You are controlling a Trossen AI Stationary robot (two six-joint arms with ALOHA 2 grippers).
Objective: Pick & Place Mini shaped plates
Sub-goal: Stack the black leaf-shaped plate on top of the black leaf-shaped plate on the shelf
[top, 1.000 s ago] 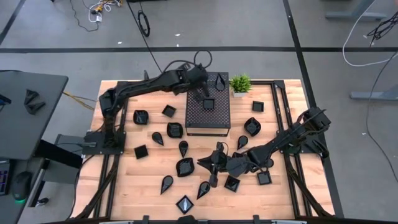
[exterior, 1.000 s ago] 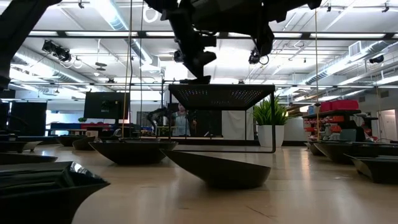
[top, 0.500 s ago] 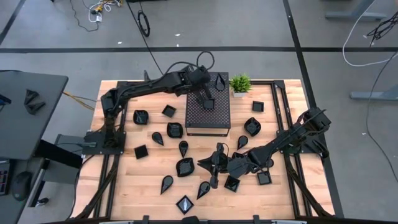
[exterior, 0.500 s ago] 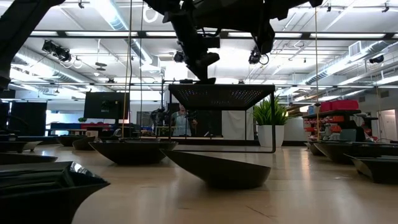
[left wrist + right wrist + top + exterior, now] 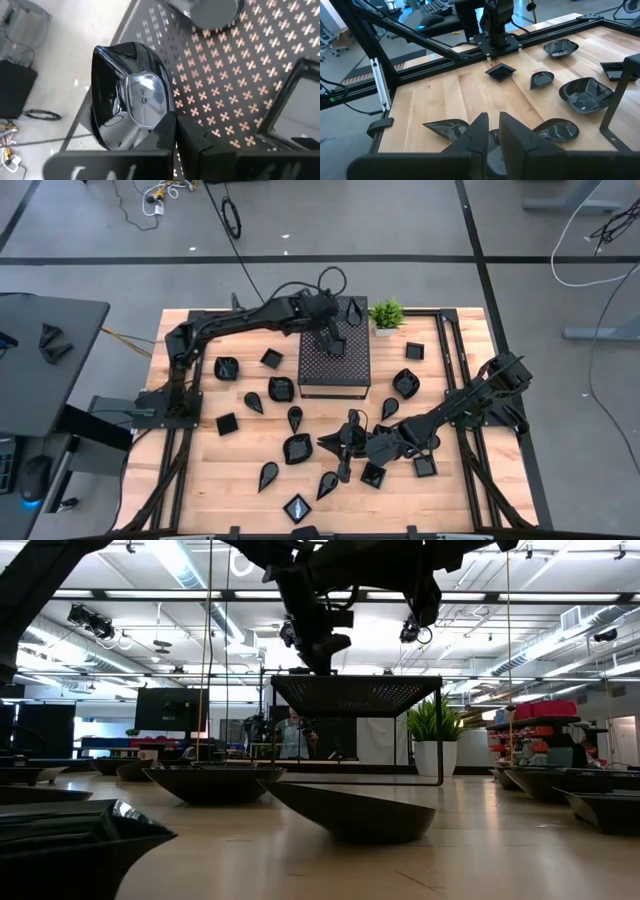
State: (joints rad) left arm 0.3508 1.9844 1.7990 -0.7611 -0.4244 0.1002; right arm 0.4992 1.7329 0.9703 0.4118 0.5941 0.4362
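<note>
- Left gripper (image 5: 333, 345) hovers above the perforated box (image 5: 335, 370), jaws together, clear of the teardrop plate (image 5: 131, 107) on the box's top.
- Right gripper (image 5: 343, 446) hovers at the counter's (image 5: 200, 480) six o'clock, jaws nearly together, above scattered mini shaped plates (image 5: 297, 448).

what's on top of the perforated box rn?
On the perforated box, the left pincer is shut on a glossy plate it holds over the lid. A square plate lies beside it. The arm hides the lid's far edge from above.
</note>
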